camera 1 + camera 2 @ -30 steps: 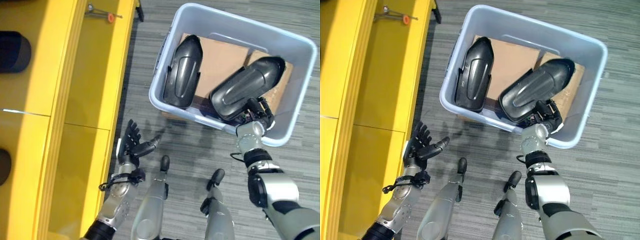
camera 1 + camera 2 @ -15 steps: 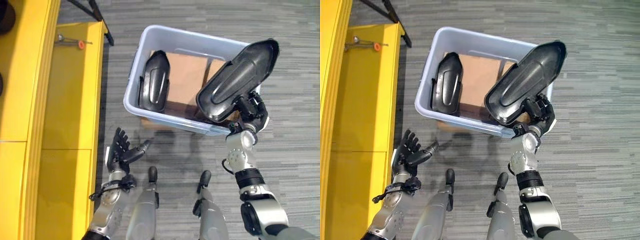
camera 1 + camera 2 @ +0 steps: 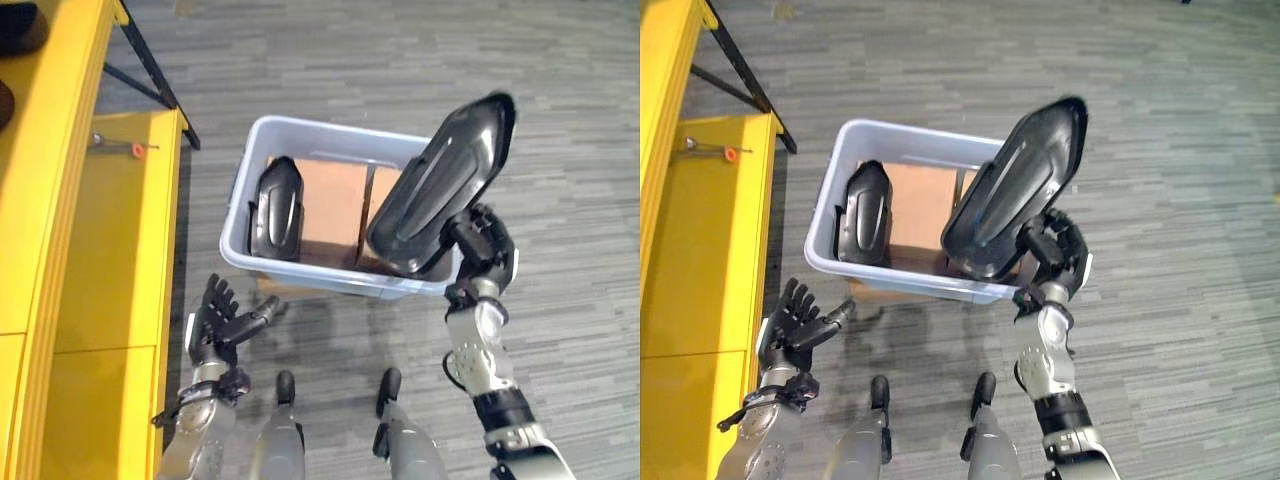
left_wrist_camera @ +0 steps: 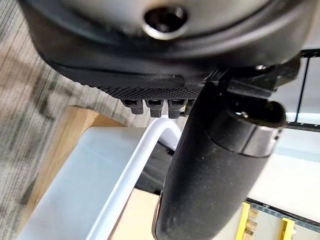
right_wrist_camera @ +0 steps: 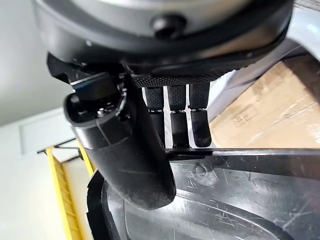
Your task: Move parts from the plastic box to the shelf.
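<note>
Right hand (image 3: 482, 243) clamped on lower edge of black moulded shell (image 3: 443, 187), held tilted above grey plastic box (image 3: 322, 281). Second black shell (image 3: 275, 208) inside box on cardboard. Left hand (image 3: 217, 322) fingers spread, empty, beside yellow shelf (image 3: 105, 270).

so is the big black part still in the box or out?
Out. The right hand grips the black part at its lower end, raised and tilted above the plastic box rim.

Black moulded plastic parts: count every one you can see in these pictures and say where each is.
4. One black moulded plastic part lies in the grey plastic box, at its left end. Two more show partly on the yellow shelf, at the upper left. The last is held up above the box's right end by the right hand. More may be hidden beneath it.
</note>
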Available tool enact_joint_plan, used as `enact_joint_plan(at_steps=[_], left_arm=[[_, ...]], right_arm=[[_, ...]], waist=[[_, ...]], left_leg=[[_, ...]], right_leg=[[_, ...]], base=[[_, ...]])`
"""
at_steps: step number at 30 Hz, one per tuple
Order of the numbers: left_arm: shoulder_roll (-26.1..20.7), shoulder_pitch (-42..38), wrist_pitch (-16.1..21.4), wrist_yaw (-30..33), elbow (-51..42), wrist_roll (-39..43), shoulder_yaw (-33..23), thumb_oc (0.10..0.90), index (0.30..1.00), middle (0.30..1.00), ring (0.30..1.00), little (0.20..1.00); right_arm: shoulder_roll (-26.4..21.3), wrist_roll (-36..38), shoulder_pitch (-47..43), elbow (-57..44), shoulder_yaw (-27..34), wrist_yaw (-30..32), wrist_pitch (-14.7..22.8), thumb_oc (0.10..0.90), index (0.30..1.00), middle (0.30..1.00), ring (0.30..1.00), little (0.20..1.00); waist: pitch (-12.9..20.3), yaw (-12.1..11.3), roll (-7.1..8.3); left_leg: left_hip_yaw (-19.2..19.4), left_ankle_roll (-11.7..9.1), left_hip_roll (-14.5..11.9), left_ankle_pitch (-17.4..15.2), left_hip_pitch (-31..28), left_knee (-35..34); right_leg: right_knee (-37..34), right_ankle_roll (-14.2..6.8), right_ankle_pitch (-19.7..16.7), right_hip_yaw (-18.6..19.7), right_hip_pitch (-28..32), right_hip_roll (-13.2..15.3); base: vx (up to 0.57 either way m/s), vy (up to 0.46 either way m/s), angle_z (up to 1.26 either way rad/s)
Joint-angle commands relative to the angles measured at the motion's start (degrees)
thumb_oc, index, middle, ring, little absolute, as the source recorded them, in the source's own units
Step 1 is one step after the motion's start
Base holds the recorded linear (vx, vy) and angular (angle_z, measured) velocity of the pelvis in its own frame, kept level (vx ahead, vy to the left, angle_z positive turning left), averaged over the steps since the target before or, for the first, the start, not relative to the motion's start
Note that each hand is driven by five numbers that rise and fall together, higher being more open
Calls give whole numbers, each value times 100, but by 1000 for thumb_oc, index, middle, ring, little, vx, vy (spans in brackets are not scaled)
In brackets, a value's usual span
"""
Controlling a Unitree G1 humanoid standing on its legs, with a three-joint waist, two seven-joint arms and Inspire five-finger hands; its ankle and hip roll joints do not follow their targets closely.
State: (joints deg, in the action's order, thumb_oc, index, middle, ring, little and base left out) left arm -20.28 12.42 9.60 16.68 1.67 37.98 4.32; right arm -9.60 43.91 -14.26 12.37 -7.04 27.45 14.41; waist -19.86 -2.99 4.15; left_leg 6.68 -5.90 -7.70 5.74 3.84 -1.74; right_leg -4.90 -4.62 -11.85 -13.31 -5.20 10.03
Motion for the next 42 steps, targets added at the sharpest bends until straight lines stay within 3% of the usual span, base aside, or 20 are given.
enact_joint_plan(at_steps=[1, 8, 11, 13, 15, 16, 19, 20, 21, 22, 23, 24, 25, 26, 27, 30, 32, 42], left_arm=[[-4, 169, 283, -334, -281, -141, -68, 900, 1000, 1000, 1000, 1000], [167, 409, 234, -486, -281, -109, -194, 900, 1000, 1000, 1000, 1000], [269, 419, 235, -490, -267, -36, -175, 900, 1000, 1000, 1000, 1000], [347, 348, 278, -460, -268, 36, -121, 900, 1000, 1000, 1000, 1000], [381, 307, 295, -439, -273, 75, -104, 900, 1000, 1000, 1000, 1000], [439, 216, 326, -411, -230, 126, -39, 900, 1000, 1000, 1000, 1000], [460, 85, 371, -367, -151, 130, -21, 900, 1000, 1000, 1000, 1000], [457, 44, 382, -355, -115, 148, -21, 900, 1000, 1000, 1000, 1000], [479, 42, 408, -385, -113, 191, -51, 900, 1000, 1000, 1000, 1000], [478, 51, 406, -386, -117, 193, -53, 900, 1000, 1000, 1000, 1000], [529, 85, 418, -413, -181, 219, -97, 900, 1000, 1000, 1000, 1000], [537, 55, 417, -395, -205, 223, -105, 900, 1000, 1000, 1000, 1000], [536, 62, 413, -392, -212, 222, -106, 900, 1000, 1000, 1000, 1000], [499, -18, 388, -392, -242, 195, -98, 900, 1000, 1000, 1000, 1000], [487, -50, 369, -418, -259, 189, -76, 900, 1000, 1000, 1000, 1000], [450, -102, 316, -499, -312, 45, 33, 900, 1000, 1000, 1000, 1000], [333, -48, 287, -520, -421, -81, -60, 900, 1000, 1000, 1000, 1000], [254, 43, 271, -400, -553, -333, -309, 900, 1000, 1000, 1000, 1000]], right_arm=[[-197, -190, -133, -774, -124, -859, 293, 400, 300, 300, 300, 300], [-240, -2, 52, -892, -568, -1314, 110, 400, 300, 300, 300, 300], [-262, 47, -128, -851, -805, -1402, 87, 400, 300, 300, 300, 300], [-270, 58, -464, -789, -1012, -1424, 108, 400, 300, 300, 300, 300], [-279, 43, -606, -768, -1069, -1393, 123, 400, 300, 300, 300, 300], [-270, -32, -785, -771, -1064, -1328, 167, 400, 300, 300, 300, 300], [-321, -79, -797, -817, -1012, -1288, 216, 400, 300, 300, 300, 300], [-342, -86, -778, -845, -999, -1278, 225, 400, 300, 300, 300, 300], [-409, -142, -687, -906, -974, -1268, 233, 400, 300, 300, 300, 300], [-408, -143, -679, -910, -978, -1267, 231, 400, 300, 300, 300, 300], [-417, -121, -540, -933, -962, -1294, 229, 400, 300, 300, 300, 300], [-413, -127, -479, -987, -969, -1301, 221, 400, 300, 300, 300, 300], [-412, -129, -470, -995, -972, -1299, 218, 400, 300, 300, 300, 300], [-439, -158, -269, -1119, -902, -1297, 200, 400, 300, 300, 300, 300], [-456, -199, -212, -1130, -855, -1273, 188, 400, 300, 300, 300, 300], [-463, -220, -29, -1217, -679, -1249, 192, 400, 300, 300, 300, 300], [-365, -205, 87, -1210, -546, -1279, 178, 400, 300, 300, 300, 300], [-102, -340, 163, -1223, -565, -1315, 22, 400, 300, 300, 300, 300]], waist=[[885, 46, -168], [1018, -31, -231], [984, -131, -263], [912, -252, -323], [878, -307, -361], [792, -402, -432], [694, -415, -429], [652, -410, -390], [656, -391, -329], [653, -384, -333], [688, -371, -290], [718, -352, -268], [715, -336, -275], [849, -244, -267], [938, -187, -291], [1127, -157, -398], [1222, -228, -418], [1342, -481, -263]], left_leg=[[-266, 139, -191, -36, -106, -135], [-363, -22, -476, 259, -163, -184], [-451, -115, -644, 461, -134, -142], [-604, -216, -752, 764, -23, -159], [-676, -271, -781, 915, 37, -203], [-713, -370, -818, 1253, 229, -256], [-599, -305, -745, 1378, 466, -115], [-435, -245, -723, 1212, 474, 122], [-197, -170, -697, 669, 352, 631], [-208, -168, -699, 625, 365, 683], [-91, -87, -624, 134, 212, 1097], [23, -45, -613, -48, 109, 1307], [1, -42, -616, -83, 126, 1354], [256, -4, -595, -401, -192, 1153], [419, -11, -609, -510, -347, 922], [387, 6, -487, -495, -441, 351], [162, 137, -210, -464, -561, -57], [-170, 563, 511, -668, -675, -326]], right_leg=[[806, -326, 1092, -271, 363, 96], [808, -119, 1300, -406, 524, -226], [770, 7, 1369, -486, 605, -398], [705, 86, 1398, -622, 643, -514], [701, 109, 1419, -714, 637, -542], [706, 140, 1450, -926, 631, -511], [672, 145, 1370, -1158, 557, -391], [677, 151, 1334, -1270, 519, -302], [698, 138, 1343, -1460, 477, -167], [712, 132, 1359, -1465, 486, -164], [740, 180, 1336, -1667, 476, -48], [795, 203, 1344, -1808, 475, 10], [809, 197, 1358, -1824, 486, 12], [933, 194, 1428, -2151, 541, 125], [962, 173, 1413, -2287, 555, 171], [1059, 30, 1317, -2525, 664, 335], [1199, -148, 1106, -2682, 714, 628], [1322, -642, 569, -2850, 879, 1345]], base=[[4, -113, 0], [-18, -146, 7], [-46, -180, 5], [-82, -159, 13], [-76, -62, 21], [-76, -15, 24], [-162, -12, 66], [-157, -111, 64], [-153, -108, 51], [-154, -103, 129], [-86, -27, 143], [-88, -26, 132], [-30, 40, 80], [-6, 87, 86], [-3, 87, 143], [44, 218, 177], [44, 320, 60], [10, 193, 31]])
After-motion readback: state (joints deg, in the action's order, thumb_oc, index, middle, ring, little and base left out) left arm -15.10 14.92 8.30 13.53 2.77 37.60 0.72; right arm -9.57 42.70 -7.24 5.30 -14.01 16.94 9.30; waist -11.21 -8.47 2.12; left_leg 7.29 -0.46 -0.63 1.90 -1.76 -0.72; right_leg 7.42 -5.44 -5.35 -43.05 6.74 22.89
